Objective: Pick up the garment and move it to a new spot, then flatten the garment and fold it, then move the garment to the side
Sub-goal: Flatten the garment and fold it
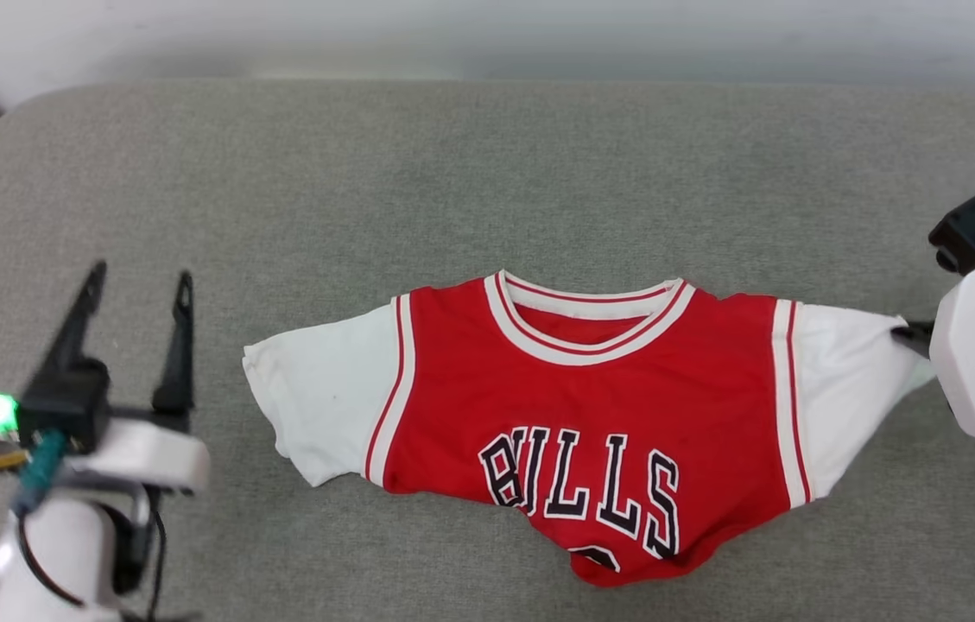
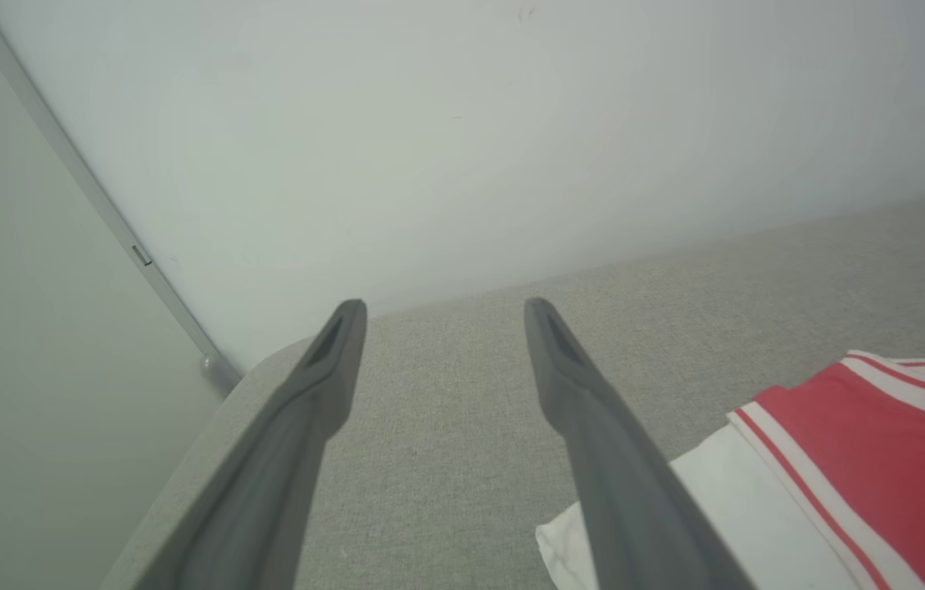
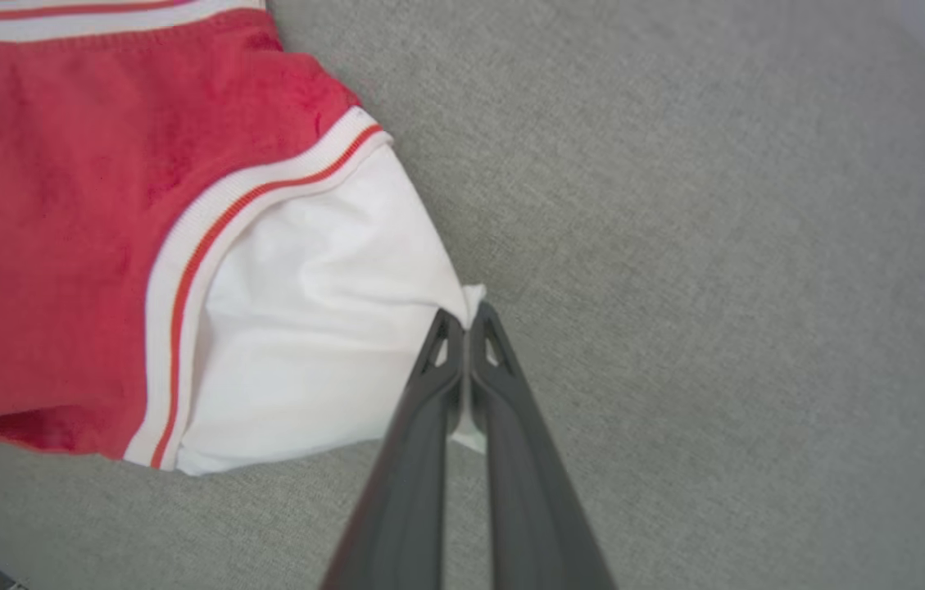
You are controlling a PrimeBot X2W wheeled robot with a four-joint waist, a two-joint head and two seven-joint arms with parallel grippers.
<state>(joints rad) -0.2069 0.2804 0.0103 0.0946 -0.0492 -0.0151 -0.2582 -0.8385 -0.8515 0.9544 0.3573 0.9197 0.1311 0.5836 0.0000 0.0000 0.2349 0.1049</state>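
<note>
Garment (image 1: 591, 415) front-up, mid tabletop (image 1: 452, 173), near hem bunched. Right gripper (image 3: 466, 315) fingers pinching right sleeve (image 1: 841, 389) tip. Left gripper (image 1: 141, 275) fingers spread, beside left sleeve (image 1: 323, 389) (not touching). Suggest: pinch left cuff, tension evenly, stay low.

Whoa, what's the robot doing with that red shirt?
The robot is spreading out a red shirt on a gray padded surface. Its right pincer is shut on the tip of one white sleeve, which is stretched out sideways. Its left pincer is open and hovers beside the other sleeve, touching nothing. The shirt lies front up with its bottom edge bunched, so it is not yet flat or folded.
</note>
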